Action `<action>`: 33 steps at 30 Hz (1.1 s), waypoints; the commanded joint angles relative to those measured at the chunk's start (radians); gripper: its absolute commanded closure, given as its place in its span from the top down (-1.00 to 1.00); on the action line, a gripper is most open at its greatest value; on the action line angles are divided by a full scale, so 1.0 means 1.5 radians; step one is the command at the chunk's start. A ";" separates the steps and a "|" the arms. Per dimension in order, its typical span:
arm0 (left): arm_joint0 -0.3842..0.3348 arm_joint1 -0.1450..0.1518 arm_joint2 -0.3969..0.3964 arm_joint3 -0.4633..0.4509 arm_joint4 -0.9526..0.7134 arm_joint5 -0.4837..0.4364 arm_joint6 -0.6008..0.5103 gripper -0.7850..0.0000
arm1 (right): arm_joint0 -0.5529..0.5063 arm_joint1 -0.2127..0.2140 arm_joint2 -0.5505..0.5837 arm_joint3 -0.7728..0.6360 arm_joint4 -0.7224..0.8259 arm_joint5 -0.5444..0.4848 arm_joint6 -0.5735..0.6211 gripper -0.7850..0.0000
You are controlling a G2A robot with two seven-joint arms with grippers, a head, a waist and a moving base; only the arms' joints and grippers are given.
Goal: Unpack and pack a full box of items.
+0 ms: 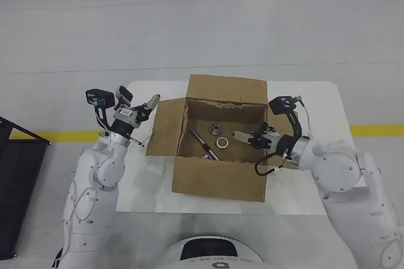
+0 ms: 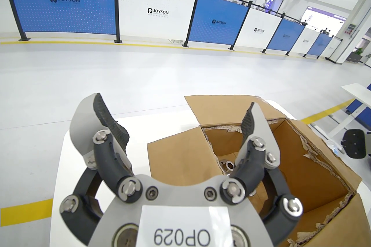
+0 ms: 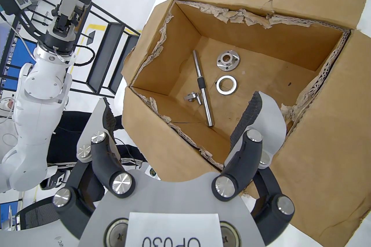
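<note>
Cardboard box [image 1: 219, 176] sits open in the middle of the white bench [image 1: 286, 198], its corrugated rims torn ragged. The right wrist view looks down onto the box floor, where a slim steel rod [image 3: 203, 89] lies with a small bracket [image 3: 192, 97] just beside it, and a flanged hub [image 3: 228, 59] lies near a flat ring [image 3: 227, 84]. In the top view, the right end effector [image 1: 246, 137] hangs over the box's right side, fingers spread and empty. The left end effector [image 2: 175, 112], also spread and empty, is raised outside the left flap.

Bright even overhead light, soft shadows
</note>
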 commanded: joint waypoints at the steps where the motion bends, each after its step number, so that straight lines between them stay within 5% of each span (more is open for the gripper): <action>1: 0.000 0.000 0.000 0.000 0.000 0.000 0.000 1.00 | 0.010 -0.001 -0.037 0.009 -0.046 -0.001 0.008 1.00; 11: 0.000 0.000 0.000 0.000 0.000 0.000 0.000 1.00 | 0.208 -0.035 -0.282 0.178 -0.214 0.128 0.066 0.97; 18: 0.000 0.000 0.000 0.000 0.000 0.000 0.000 1.00 | 0.318 -0.074 -0.407 0.340 -0.275 0.197 0.067 0.42; 24: 0.000 0.000 0.000 0.000 0.000 0.000 0.000 1.00 | 0.378 -0.110 -0.476 0.458 -0.277 0.229 0.056 0.40; 33: 0.000 0.000 0.000 0.000 0.000 0.000 0.000 1.00 | 0.422 -0.151 -0.521 0.581 -0.258 0.237 0.028 -0.04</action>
